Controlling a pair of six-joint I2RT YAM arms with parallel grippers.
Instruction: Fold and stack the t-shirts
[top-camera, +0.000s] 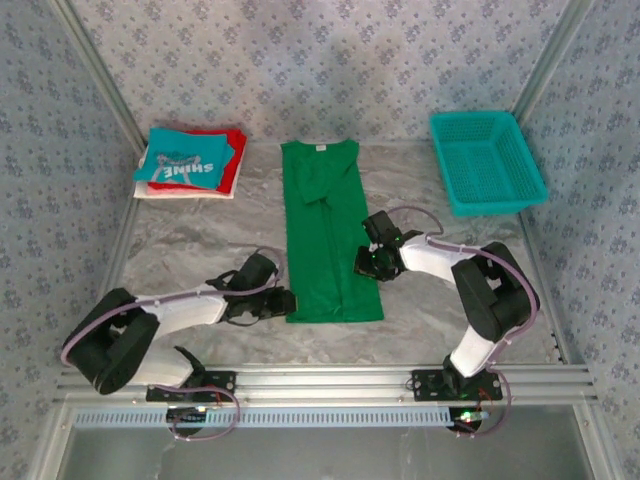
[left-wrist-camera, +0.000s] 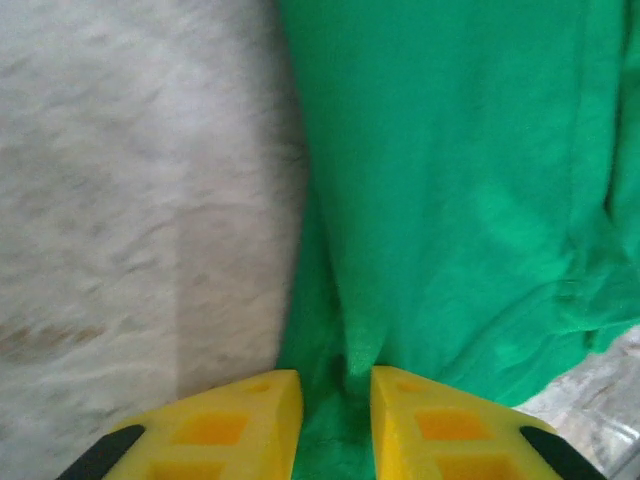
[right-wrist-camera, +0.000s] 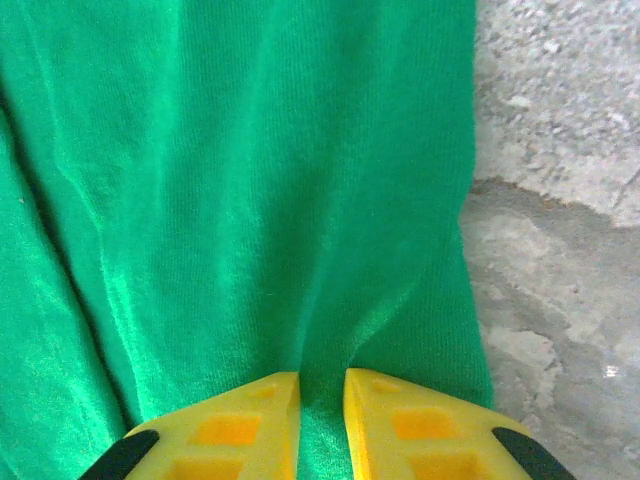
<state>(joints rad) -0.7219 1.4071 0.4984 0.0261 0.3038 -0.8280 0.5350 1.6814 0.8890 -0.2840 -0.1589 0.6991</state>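
Observation:
A bright green t-shirt (top-camera: 326, 235) lies in the middle of the table, folded lengthwise into a long strip with its collar at the far end. My left gripper (top-camera: 288, 303) is at the shirt's near left corner. In the left wrist view its yellow fingers (left-wrist-camera: 250, 420) stand close together with a ridge of green cloth (left-wrist-camera: 450, 180) between them. My right gripper (top-camera: 368, 265) is at the shirt's right edge, above the hem. Its fingers (right-wrist-camera: 410, 420) are slightly open over the green cloth (right-wrist-camera: 250, 180). A stack of folded t-shirts (top-camera: 190, 160) sits at the back left, teal "SHINE" on top of red and white.
A teal plastic mesh basket (top-camera: 487, 160) stands at the back right. The grey marbled tabletop (top-camera: 190, 245) is bare between the stack and the green shirt. Patterned walls close in the sides and back. A metal rail (top-camera: 330, 380) runs along the near edge.

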